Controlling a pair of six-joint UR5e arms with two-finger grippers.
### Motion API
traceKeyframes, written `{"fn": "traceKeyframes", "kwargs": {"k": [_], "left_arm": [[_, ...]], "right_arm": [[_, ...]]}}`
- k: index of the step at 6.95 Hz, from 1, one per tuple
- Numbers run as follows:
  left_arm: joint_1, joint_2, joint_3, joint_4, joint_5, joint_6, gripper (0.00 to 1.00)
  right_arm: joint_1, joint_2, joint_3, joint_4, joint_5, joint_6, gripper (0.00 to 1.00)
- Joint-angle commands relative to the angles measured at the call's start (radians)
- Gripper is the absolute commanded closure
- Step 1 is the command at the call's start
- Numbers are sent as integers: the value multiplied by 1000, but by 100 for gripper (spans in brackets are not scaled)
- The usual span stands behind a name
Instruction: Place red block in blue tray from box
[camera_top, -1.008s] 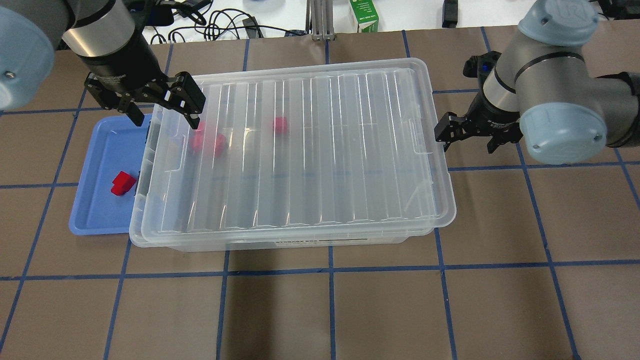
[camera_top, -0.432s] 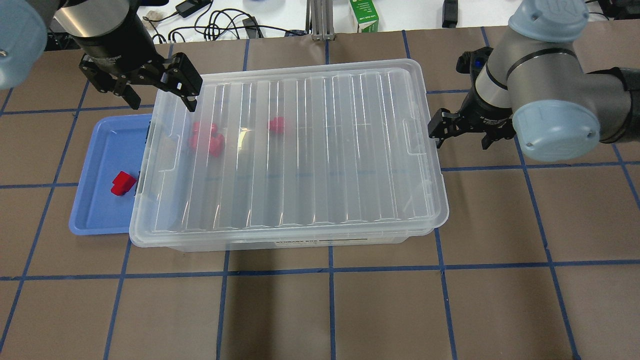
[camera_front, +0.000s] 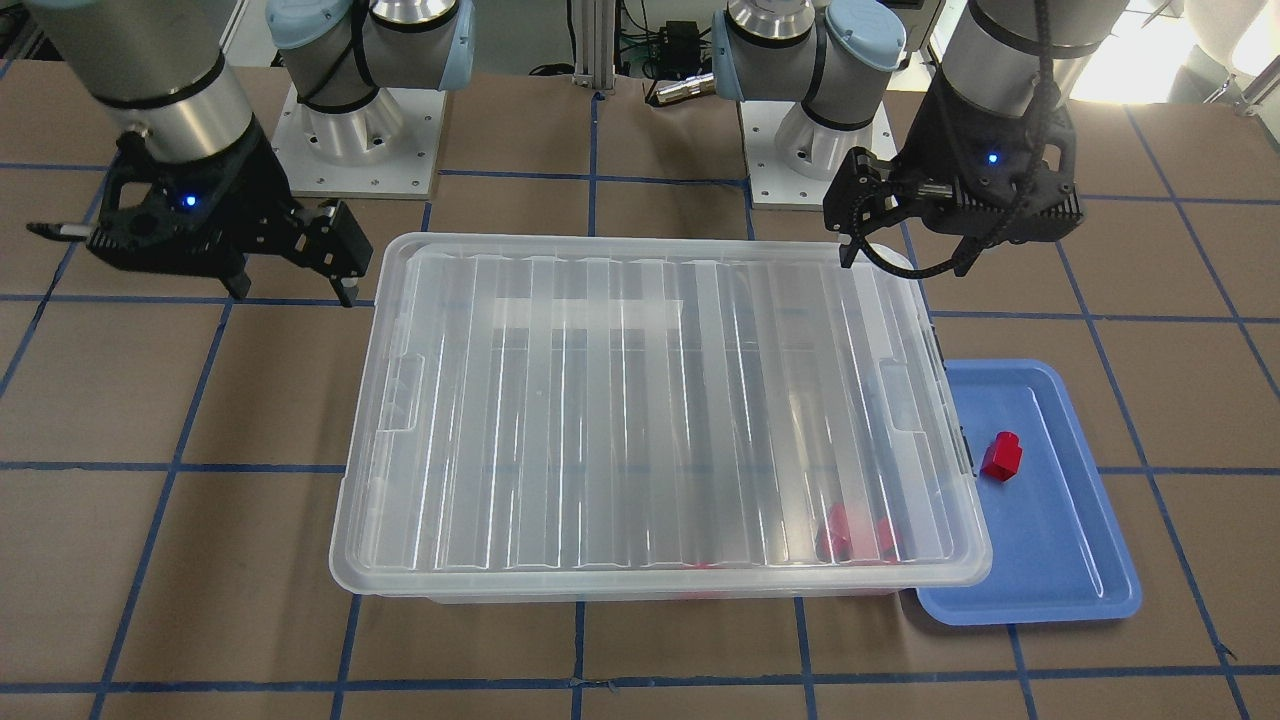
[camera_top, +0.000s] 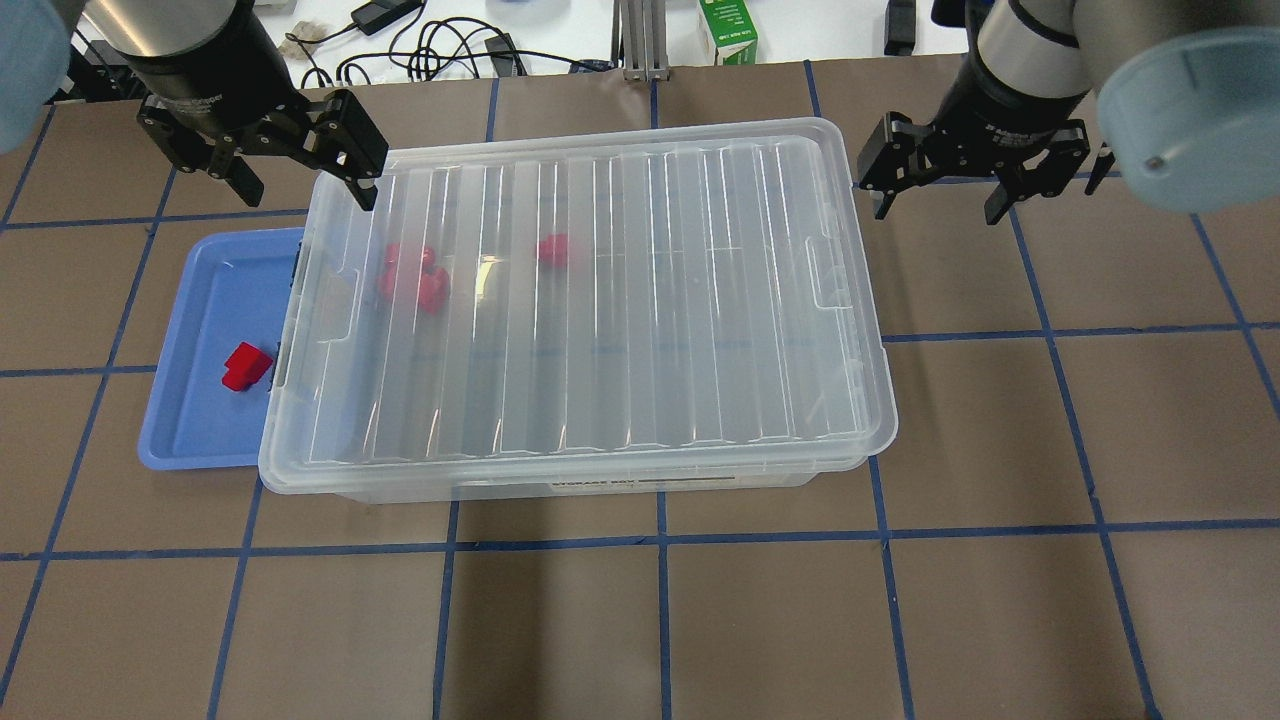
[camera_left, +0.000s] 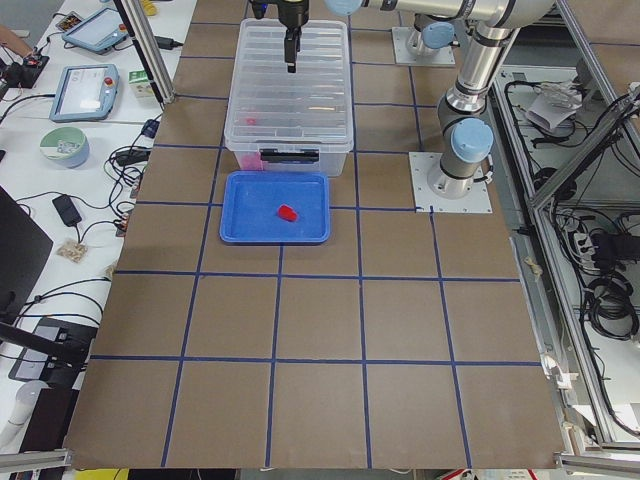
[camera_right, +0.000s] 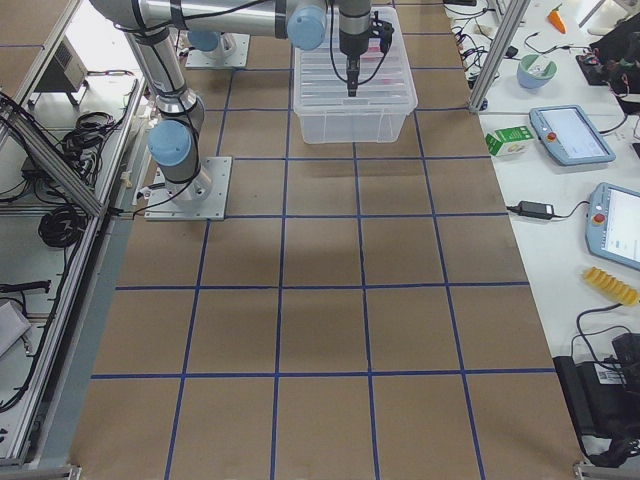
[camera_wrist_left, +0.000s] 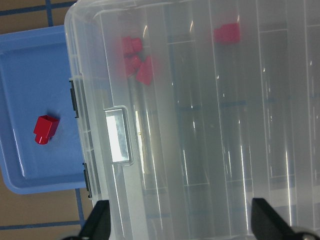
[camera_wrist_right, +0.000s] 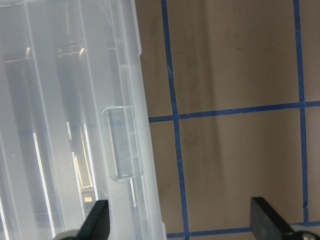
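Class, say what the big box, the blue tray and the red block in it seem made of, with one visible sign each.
Box: probably clear plastic, glossy; red shapes inside show through its ribbed lid. Blue tray: likely moulded plastic, smooth, rounded rim. Red block: seemingly hard plastic, uniform bright colour.

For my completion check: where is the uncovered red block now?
In the overhead view, the red block lies in the blue tray at left, close to the end of the box.
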Motion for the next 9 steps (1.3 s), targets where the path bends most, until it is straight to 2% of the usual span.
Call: {"fn": "traceKeyframes", "kwargs": {"k": [1,9], "left_arm": [[11,3,-10,0,-19,5,0],[12,2,-5,0,-22,3,0]], "right_arm": [[141,15,-64,59,-10,117,0],[134,17,-72,61,-16,101,0]]}}
